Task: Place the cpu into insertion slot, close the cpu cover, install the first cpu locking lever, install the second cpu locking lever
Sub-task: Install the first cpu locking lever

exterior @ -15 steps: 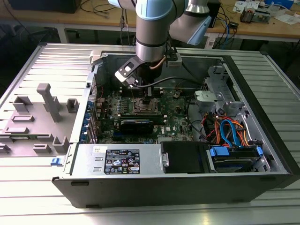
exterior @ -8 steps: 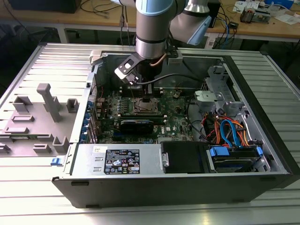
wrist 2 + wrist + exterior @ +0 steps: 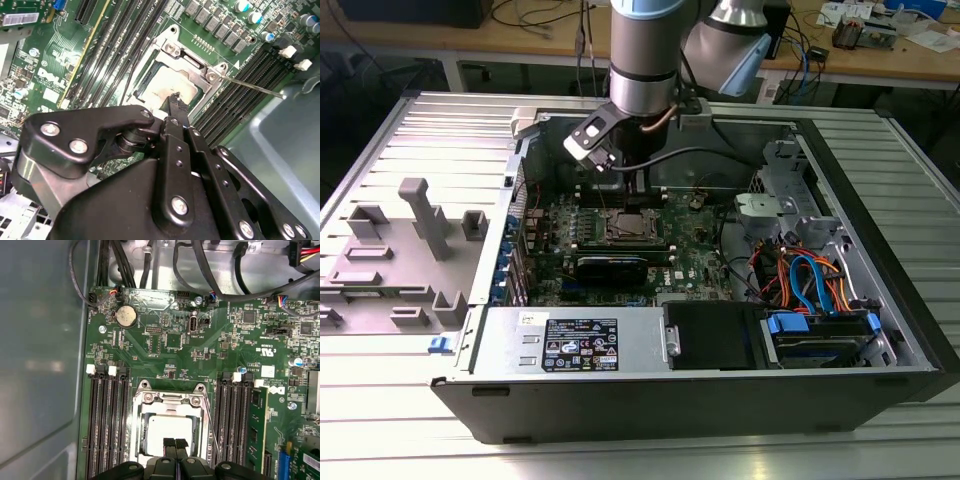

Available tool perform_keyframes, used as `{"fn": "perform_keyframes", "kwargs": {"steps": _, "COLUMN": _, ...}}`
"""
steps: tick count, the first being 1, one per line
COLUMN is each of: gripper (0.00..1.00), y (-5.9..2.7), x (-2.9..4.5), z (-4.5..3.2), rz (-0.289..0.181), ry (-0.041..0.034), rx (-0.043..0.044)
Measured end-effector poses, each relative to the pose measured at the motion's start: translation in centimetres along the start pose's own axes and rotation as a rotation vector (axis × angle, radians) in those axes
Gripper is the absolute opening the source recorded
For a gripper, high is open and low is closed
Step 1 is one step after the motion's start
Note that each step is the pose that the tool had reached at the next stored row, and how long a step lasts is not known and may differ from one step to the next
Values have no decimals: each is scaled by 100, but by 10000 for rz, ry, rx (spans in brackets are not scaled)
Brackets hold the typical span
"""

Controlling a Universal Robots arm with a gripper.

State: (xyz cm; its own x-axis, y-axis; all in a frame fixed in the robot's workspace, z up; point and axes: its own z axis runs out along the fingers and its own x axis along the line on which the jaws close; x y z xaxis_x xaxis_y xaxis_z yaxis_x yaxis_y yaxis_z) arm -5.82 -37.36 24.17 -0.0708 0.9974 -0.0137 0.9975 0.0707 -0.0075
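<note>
The cpu (image 3: 167,429) lies flat in the insertion slot (image 3: 625,228), its dull silver top (image 3: 165,87) showing. The silvery cpu cover (image 3: 170,401) is down around it, framing the chip (image 3: 192,67). A thin locking lever (image 3: 252,87) sticks out from one corner of the socket and runs along its side (image 3: 212,432). My gripper (image 3: 175,444) hovers just over the chip's edge with its black fingertips (image 3: 175,106) together and nothing between them. In the exterior view the gripper (image 3: 636,192) hangs right above the socket.
Long black RAM slots (image 3: 105,425) flank the socket on both sides (image 3: 235,415). The open computer case has a power supply (image 3: 575,342) in front, orange and blue cables (image 3: 810,280) at the exterior view's right, and a grey fixture (image 3: 415,240) outside at its left.
</note>
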Motion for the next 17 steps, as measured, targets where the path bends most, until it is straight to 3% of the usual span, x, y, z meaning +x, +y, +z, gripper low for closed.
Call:
{"fn": "perform_keyframes", "kwargs": {"steps": 12, "gripper": 11, "y": -2, "x": -3, "z": -180, "rz": -7, "ry": 0, "rx": 0}}
{"fn": "perform_keyframes", "kwargs": {"steps": 14, "gripper": 11, "y": -1, "x": -3, "z": -183, "rz": -234, "ry": 3, "rx": -4}}
{"fn": "perform_keyframes", "kwargs": {"steps": 17, "gripper": 11, "y": -2, "x": -3, "z": -183, "rz": -1084, "ry": -2, "rx": -14}}
